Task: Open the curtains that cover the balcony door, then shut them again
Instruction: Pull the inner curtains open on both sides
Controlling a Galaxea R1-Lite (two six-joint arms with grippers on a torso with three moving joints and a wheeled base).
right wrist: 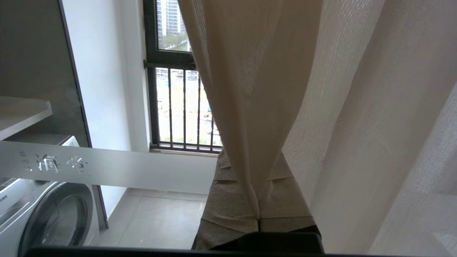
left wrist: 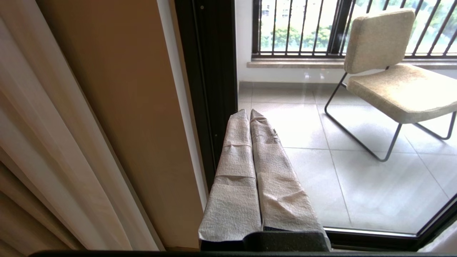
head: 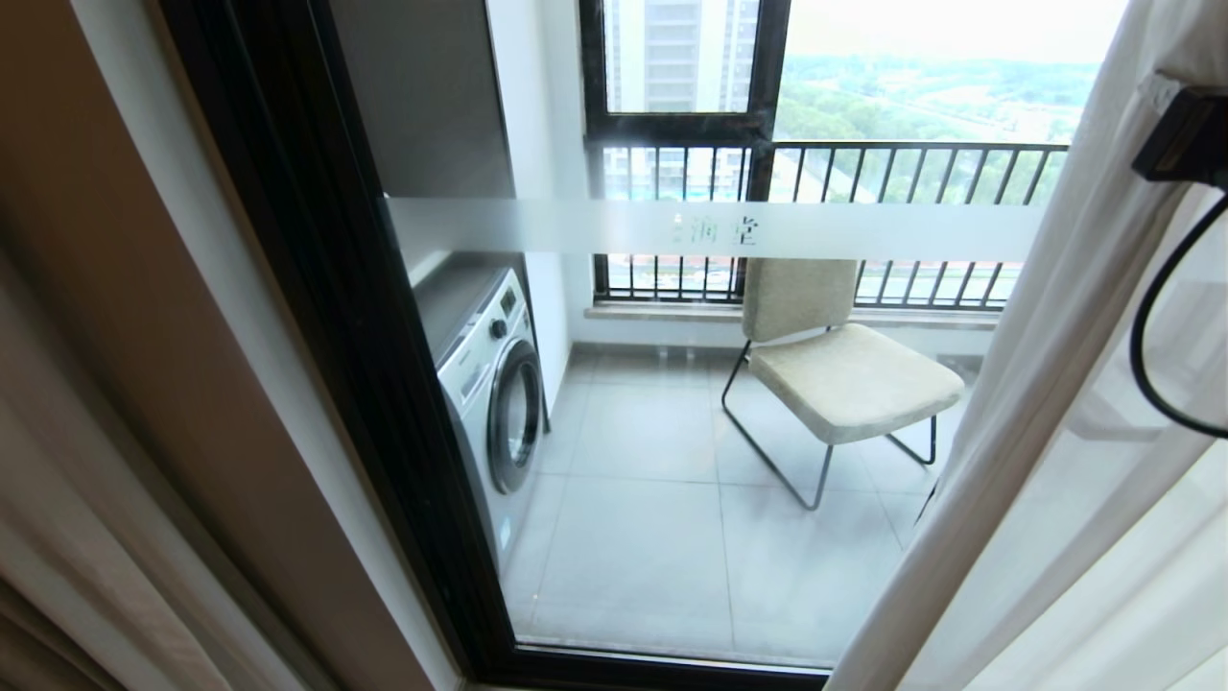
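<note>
Sheer white see-through curtain (right wrist: 250, 107) runs pinched between my right gripper's (right wrist: 257, 200) tape-wrapped fingers (right wrist: 228, 207), jaws clamped tight on one gathered fold; in the head view that drape (head: 1046, 384) hangs at about three o'clock, beside the black camera housing (head: 1185, 134) on my wrist. My left gripper (left wrist: 250, 117) sits idle, its wrapped fingers (left wrist: 235, 178) pressed together on nothing, near the black door frame (left wrist: 210, 89). Thick beige-grey woven drapes (head: 58, 480) are bunched at nine o'clock. Between them the black-framed glass balcony door (head: 672, 432) stands uncovered, its frosted white band (head: 710, 230) at twelve o'clock. Behind the glass: a white front-loading washing machine (head: 489, 384) and a beige cushioned chair on a thin metal frame (head: 844, 374).
</note>
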